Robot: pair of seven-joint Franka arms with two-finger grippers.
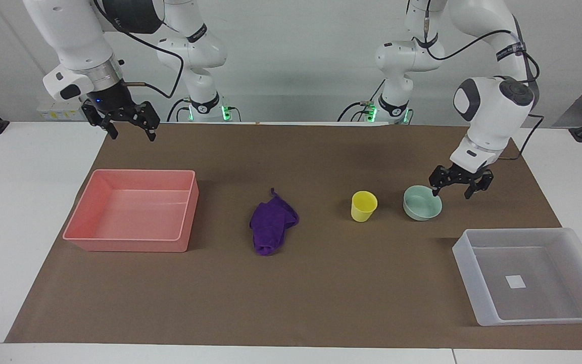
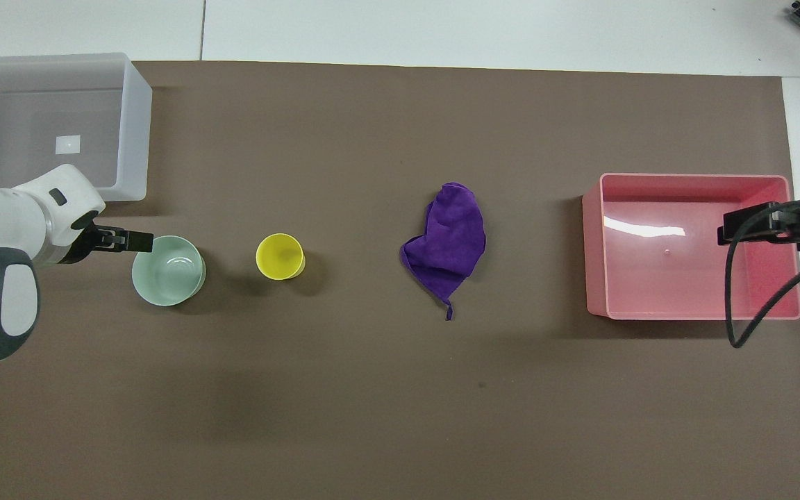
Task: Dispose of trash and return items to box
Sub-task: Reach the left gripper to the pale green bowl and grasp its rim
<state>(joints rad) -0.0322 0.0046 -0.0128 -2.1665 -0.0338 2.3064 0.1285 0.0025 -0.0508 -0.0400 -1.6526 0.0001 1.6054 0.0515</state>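
Note:
The purple cloth, the trash (image 1: 272,226) (image 2: 450,239), lies crumpled mid-mat. Toward the left arm's end stand the yellow cup (image 1: 364,206) (image 2: 280,256) and, beside it, the mint-green bowl (image 1: 422,203) (image 2: 167,271). The translucent box (image 1: 543,318) (image 2: 135,139) sits at that end, farther from the robots, with nothing in it but a white square mark. My left gripper (image 1: 451,193) (image 2: 137,242) is open; whether it touches the bowl I cannot tell. My right gripper (image 1: 132,132) (image 2: 747,226) waits open, raised over the pink tray.
A pink rectangular tray (image 1: 129,245) (image 2: 598,243) with nothing in it sits at the right arm's end of the brown mat (image 1: 291,298). A black cable (image 2: 754,298) hangs from the right arm over that tray.

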